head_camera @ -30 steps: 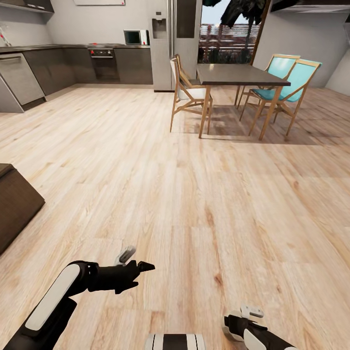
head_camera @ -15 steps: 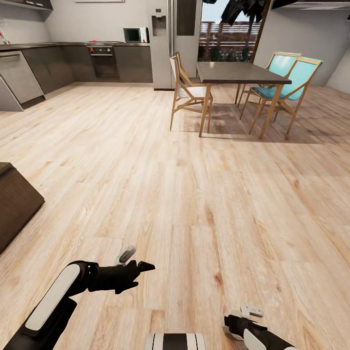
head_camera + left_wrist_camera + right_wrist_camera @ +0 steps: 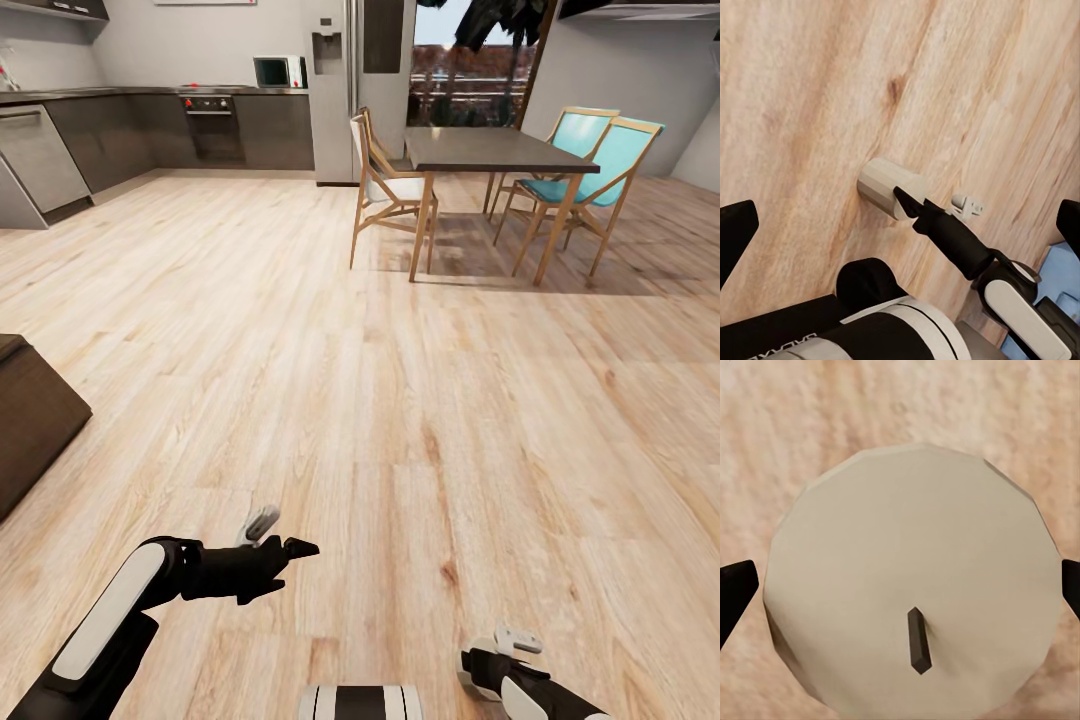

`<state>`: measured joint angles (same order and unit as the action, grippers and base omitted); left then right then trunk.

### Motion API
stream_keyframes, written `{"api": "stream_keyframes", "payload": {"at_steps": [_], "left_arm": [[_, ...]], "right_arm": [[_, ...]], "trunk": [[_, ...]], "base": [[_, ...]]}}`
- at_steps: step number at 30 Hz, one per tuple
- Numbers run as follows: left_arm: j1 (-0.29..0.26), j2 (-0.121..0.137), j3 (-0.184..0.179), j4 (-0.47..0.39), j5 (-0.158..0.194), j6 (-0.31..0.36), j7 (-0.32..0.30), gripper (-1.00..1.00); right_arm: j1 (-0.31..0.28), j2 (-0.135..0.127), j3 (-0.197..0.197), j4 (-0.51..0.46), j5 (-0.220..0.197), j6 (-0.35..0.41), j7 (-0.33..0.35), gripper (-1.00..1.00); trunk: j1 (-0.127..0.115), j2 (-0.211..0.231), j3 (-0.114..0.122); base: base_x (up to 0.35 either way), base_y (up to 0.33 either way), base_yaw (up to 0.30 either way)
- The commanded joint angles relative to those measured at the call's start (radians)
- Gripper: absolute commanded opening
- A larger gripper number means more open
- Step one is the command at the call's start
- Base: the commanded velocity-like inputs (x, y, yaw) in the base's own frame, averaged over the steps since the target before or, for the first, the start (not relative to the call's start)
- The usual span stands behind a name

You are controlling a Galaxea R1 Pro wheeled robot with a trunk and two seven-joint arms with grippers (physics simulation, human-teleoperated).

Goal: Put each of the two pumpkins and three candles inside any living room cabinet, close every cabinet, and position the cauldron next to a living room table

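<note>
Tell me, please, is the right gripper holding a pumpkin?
No, the right wrist view shows a pale candle with a dark wick between the right gripper's fingertips.

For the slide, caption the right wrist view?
Candle with dark wick, seen end-on between the jaws, above wood floor.

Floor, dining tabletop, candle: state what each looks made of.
Floor: pale wood planks, with visible grain and knots and a soft sheen. Dining tabletop: dark smooth slab, slightly glossy; stained wood or laminate, can't tell. Candle: beige, matte, probably wax, given the dark wick.
</note>
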<state>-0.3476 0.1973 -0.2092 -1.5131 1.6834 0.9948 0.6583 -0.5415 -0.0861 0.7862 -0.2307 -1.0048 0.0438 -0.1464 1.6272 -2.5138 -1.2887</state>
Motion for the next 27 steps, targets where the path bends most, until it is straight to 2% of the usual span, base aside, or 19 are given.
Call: {"api": "stream_keyframes", "payload": {"at_steps": [1, 7, 10, 27], "left_arm": [[-0.001, 0.001, -0.001, -0.001, 0.01, -0.001, 0.01, 1.0], [-0.001, 0.001, -0.001, -0.001, 0.01, -0.001, 0.01, 1.0], [0.0, 0.001, 0.0, -0.001, 0.011, -0.001, 0.01, 1.0], [-0.001, 0.001, 0.001, 0.001, 0.012, -0.001, 0.01, 1.0]], "right_arm": [[0.0, -0.001, 0.008, -0.003, -0.008, 0.004, -0.009, -1.0], [0.0, -0.001, 0.008, -0.003, -0.008, 0.002, -0.008, -1.0], [0.0, -0.001, 0.008, -0.003, -0.008, 0.002, -0.008, -1.0], [0.0, -0.001, 0.008, -0.002, -0.008, 0.002, -0.009, -1.0]], "trunk": [[0.0, 0.0, -0.001], [0.0, 0.0, -0.001], [-0.001, 0.0, 0.011], [-0.001, 0.0, 0.011]], "base": [[0.0, 0.0, 0.0], [0.0, 0.0, 0.0], [0.0, 0.0, 0.0], [0.0, 0.0, 0.0]]}}
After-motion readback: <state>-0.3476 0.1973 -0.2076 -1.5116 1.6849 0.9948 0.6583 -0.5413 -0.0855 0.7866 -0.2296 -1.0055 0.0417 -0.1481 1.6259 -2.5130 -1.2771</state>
